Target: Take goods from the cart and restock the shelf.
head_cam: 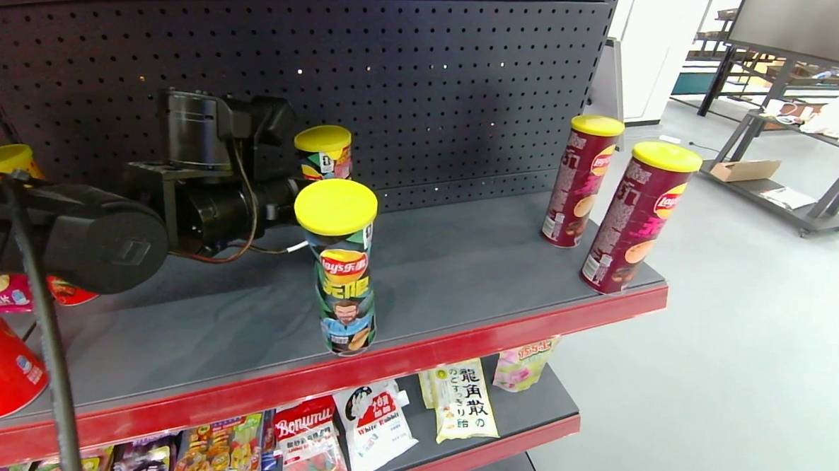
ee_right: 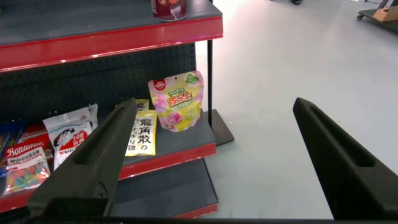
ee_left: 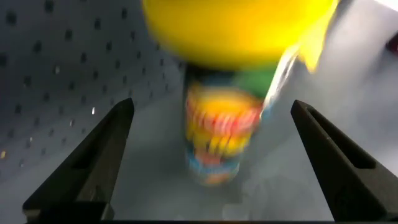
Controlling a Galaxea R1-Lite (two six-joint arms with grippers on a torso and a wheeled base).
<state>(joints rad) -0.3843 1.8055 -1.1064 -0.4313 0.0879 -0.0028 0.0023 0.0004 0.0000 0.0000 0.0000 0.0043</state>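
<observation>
Dark pegboard (head_cam: 433,87) backs a grey shelf (head_cam: 461,265) with a red front edge. Two green chip cans stand there, one at the front (head_cam: 340,274) and one behind it (head_cam: 324,150). Two maroon chip cans (head_cam: 581,179) stand near the right end. The left gripper (ee_left: 212,106) is wide open around a green can, not touching it. The right gripper (ee_right: 214,106) is also open, in front of the snack bags (ee_right: 176,99) on the lower shelf.

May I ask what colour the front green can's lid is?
Bright yellow; the lid shows best in the head view.
</observation>
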